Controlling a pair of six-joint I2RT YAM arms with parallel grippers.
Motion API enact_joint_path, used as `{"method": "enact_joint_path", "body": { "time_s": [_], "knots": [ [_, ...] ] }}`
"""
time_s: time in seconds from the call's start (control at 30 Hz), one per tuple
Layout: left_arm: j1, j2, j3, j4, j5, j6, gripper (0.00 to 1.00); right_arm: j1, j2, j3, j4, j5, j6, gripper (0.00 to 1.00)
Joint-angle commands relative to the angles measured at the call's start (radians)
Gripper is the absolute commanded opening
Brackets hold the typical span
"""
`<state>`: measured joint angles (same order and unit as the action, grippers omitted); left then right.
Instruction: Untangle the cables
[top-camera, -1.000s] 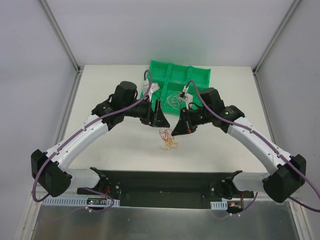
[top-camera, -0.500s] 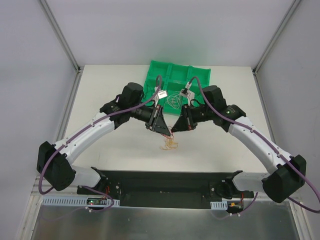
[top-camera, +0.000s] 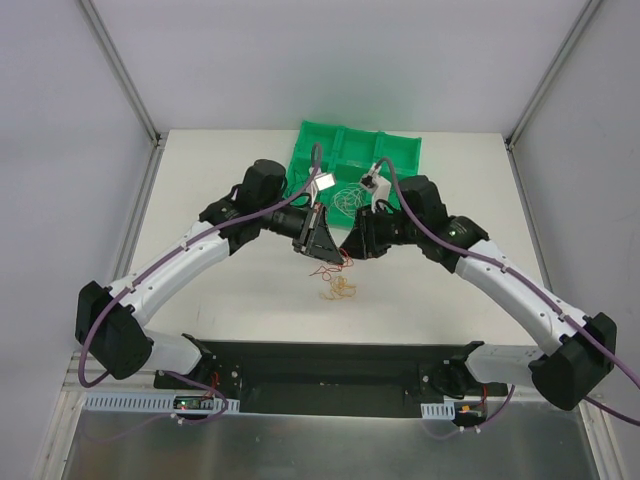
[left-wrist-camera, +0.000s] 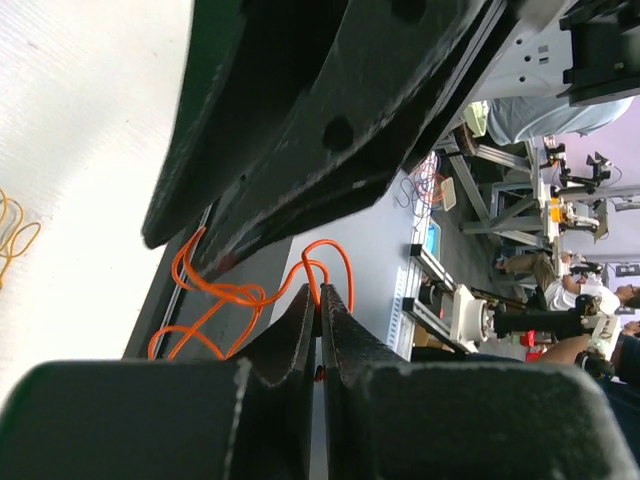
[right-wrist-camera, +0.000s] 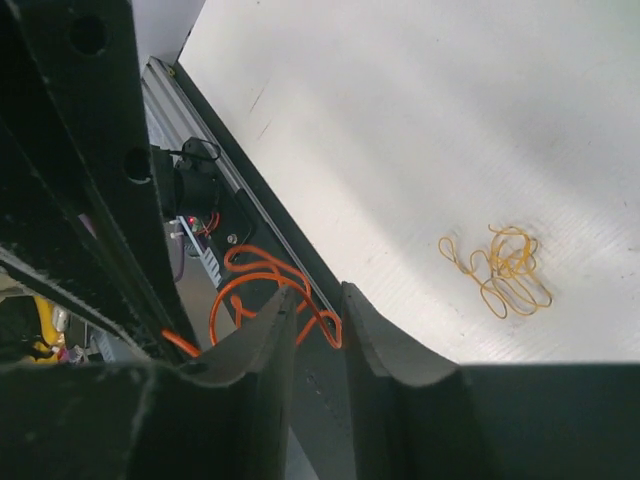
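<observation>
The left pincer (left-wrist-camera: 321, 297) pinches the orange wire (left-wrist-camera: 240, 293), whose loop sits inside the slightly spread right pincer (right-wrist-camera: 320, 296).

Our left arm (top-camera: 190, 262) and right arm (top-camera: 505, 275) reach forward and inward, wrists nearly meeting. Our left gripper (left-wrist-camera: 320, 297) is clamped on an orange cable (left-wrist-camera: 232, 291). Our right gripper (right-wrist-camera: 318, 300) stands slightly parted.

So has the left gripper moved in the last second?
Yes. The left gripper, shut on the orange wire, has shifted right along the green tray's near edge, toward the right gripper.
</observation>
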<state>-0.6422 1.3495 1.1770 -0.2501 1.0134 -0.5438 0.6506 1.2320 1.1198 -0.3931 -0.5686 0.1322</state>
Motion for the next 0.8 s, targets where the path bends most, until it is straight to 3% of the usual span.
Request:
{"method": "enact_joint_path", "body": {
  "time_s": [0.0, 0.17, 0.3, 0.47, 0.57, 0.7, 0.77],
  "knots": [
    [-0.008, 0.004, 0.062, 0.077, 0.043, -0.047, 0.0, 0.021, -0.028, -0.029, 0.135, 0.05, 0.03, 0.31],
    [-0.007, -0.004, 0.091, 0.097, 0.057, -0.068, 0.0, 0.024, 0.012, -0.044, 0.218, 0.061, 0.079, 0.32],
    [-0.005, -0.039, 0.116, 0.098, 0.019, -0.07, 0.0, 0.024, 0.032, -0.069, 0.146, 0.212, 0.057, 0.29],
    [-0.005, -0.093, 0.191, 0.101, -0.035, -0.077, 0.0, -0.014, 0.047, -0.141, 0.1, 0.329, 0.059, 0.14],
    [-0.005, -0.118, 0.217, 0.107, -0.068, -0.077, 0.0, -0.051, 0.06, -0.175, 0.089, 0.345, 0.067, 0.12],
    [0.003, -0.116, 0.227, 0.109, -0.09, -0.084, 0.0, -0.1, 0.049, -0.186, 0.036, 0.316, 0.05, 0.21],
    [0.006, -0.101, 0.23, 0.109, -0.091, -0.085, 0.0, -0.127, 0.017, -0.181, 0.022, 0.224, 0.012, 0.33]
  ]
}}
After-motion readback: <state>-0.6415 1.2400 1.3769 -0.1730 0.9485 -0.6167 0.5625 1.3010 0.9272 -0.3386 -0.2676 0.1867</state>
